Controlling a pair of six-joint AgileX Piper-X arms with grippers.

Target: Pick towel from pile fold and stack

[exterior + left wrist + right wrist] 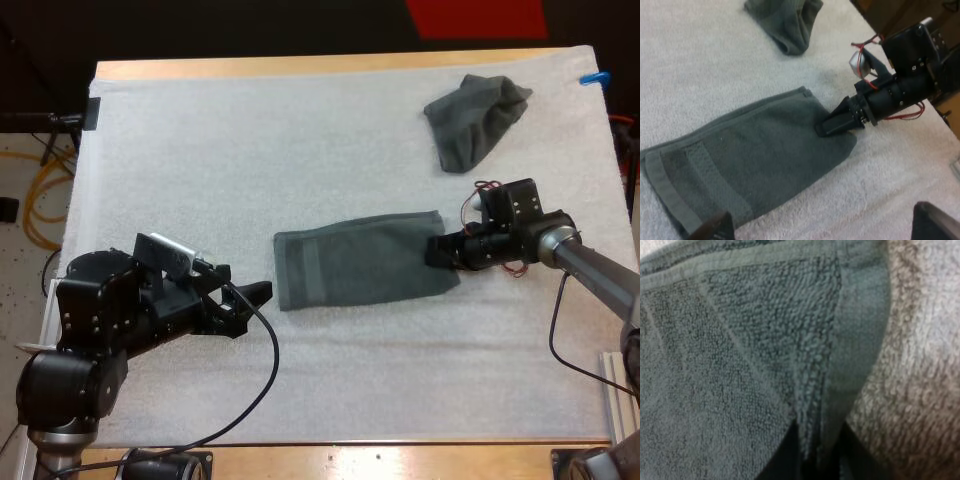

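- In the high view, your flat towel (350, 265) lies spread in the middle of the white mat (250, 150), its long side running left to right. The crumpled towel (475, 120) sits well apart from it, toward the far right of the mat.
- In the same view, your right gripper (438, 250) is at the flat towel's right end, its tip on the cloth. Your left gripper (258, 296) points at the towel's left end, just beside it. The wooden table (300, 66) shows past the far edge of the mat.
- In the left wrist view, your left gripper's fingers (715, 229) stand wide apart with nothing between them, at the banded near end of the flat towel (755, 155). The right gripper (827, 127) is at the towel's far corner, with the crumpled towel (785, 22) beyond it.
- In the right wrist view, your right fingers (782, 457) are closed on a folded hem of the flat towel (740, 365), pinching it from both sides. Bare mat (920, 365) lies beside the hem.
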